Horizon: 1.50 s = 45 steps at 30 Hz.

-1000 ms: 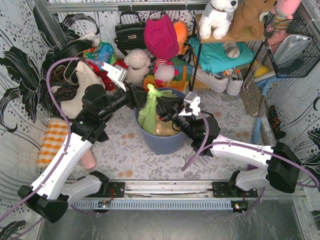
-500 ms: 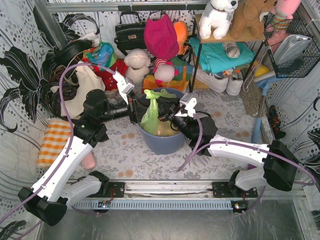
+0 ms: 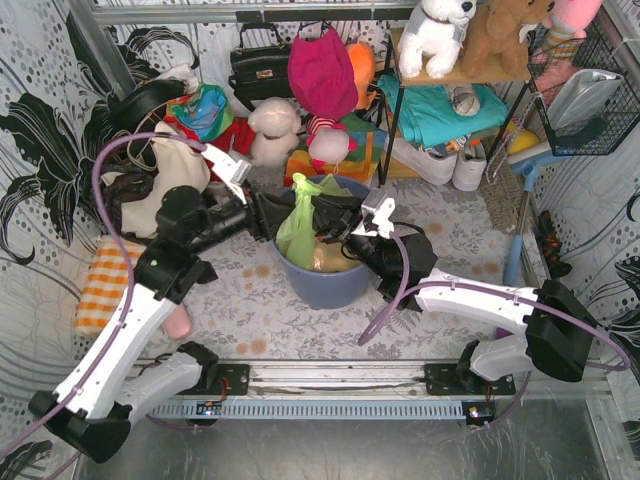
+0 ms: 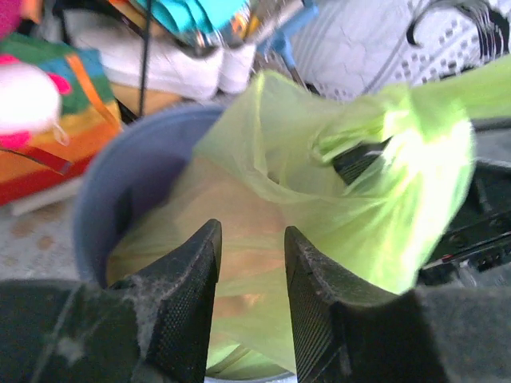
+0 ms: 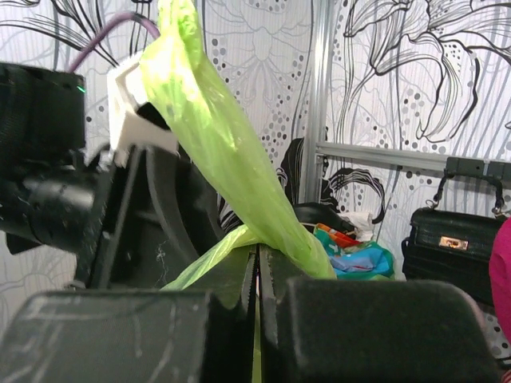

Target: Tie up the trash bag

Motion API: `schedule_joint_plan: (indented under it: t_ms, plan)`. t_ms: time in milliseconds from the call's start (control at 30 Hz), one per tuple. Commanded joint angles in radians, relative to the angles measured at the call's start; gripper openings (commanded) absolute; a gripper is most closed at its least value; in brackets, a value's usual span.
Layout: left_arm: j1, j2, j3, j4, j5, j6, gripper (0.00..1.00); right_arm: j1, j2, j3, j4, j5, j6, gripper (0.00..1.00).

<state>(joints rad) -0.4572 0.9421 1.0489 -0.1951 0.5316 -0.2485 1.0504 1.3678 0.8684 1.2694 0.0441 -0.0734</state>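
two white-and-black robot arms, the left arm (image 3: 130, 320) and the right arm (image 3: 480, 295), reach from the near edge of the table (image 3: 250, 310) toward one round blue-grey plastic bin (image 3: 320, 285) standing about mid-table. one thin translucent light-green plastic trash bag (image 3: 300, 215) sits inside that bin, its top gathered and drawn up above the rim. crumpled brown paper shows through its lower part.

the right gripper (image 5: 257, 259) is pinched together on a twisted strip of the trash bag (its wrist view shows green film caught in the seam between the pads). the left gripper (image 4: 251, 239) has its two black textured fingers (image 4: 188, 295) apart, gripping nothing. it points across the bin's left rim at the bag's bulging side.

the table wears a pale grey floral-print covering with a few brownish stains, and black-and-white floral wallpaper (image 3: 40, 120) lines the walls. clutter crowds the far edge, among it one black leather handbag (image 3: 258, 65). one white plush toy (image 3: 437, 30) and one brown plush toy (image 3: 500, 30) sit side by side on a shelf at the far right corner. one orange-and-white checked cloth (image 3: 105, 280) lies at the left edge. one black wire basket (image 3: 585, 100) hangs at the right wall, with a pale object in it that i cannot identify.
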Motion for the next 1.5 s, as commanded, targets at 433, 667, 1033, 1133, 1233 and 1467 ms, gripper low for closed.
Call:
schedule_joint_plan:
  t_ms: [433,667,1033,1133,1233,1467]
  plan:
    - [0.004,-0.021,0.22,0.082,-0.108,-0.141,0.54,-0.003,-0.041,-0.003,0.067,-0.071,0.006,0.0]
    - [0.003,0.022,0.223,0.065,-0.096,-0.135,0.54,-0.003,-0.036,0.005,0.065,-0.076,0.013,0.0]
    - [0.003,0.052,0.209,0.091,-0.055,-0.146,0.52,-0.003,-0.036,0.008,0.06,-0.072,0.017,0.0]
    - [0.004,0.028,0.21,0.087,-0.072,-0.15,0.56,-0.003,-0.039,0.009,0.058,-0.072,0.014,0.0]
    - [0.003,0.008,0.214,0.084,-0.078,-0.159,0.58,-0.004,-0.038,0.013,0.053,-0.07,0.013,0.0]
    - [0.005,0.011,0.213,0.065,-0.092,-0.172,0.62,-0.003,-0.029,0.023,0.054,-0.076,0.015,0.0]
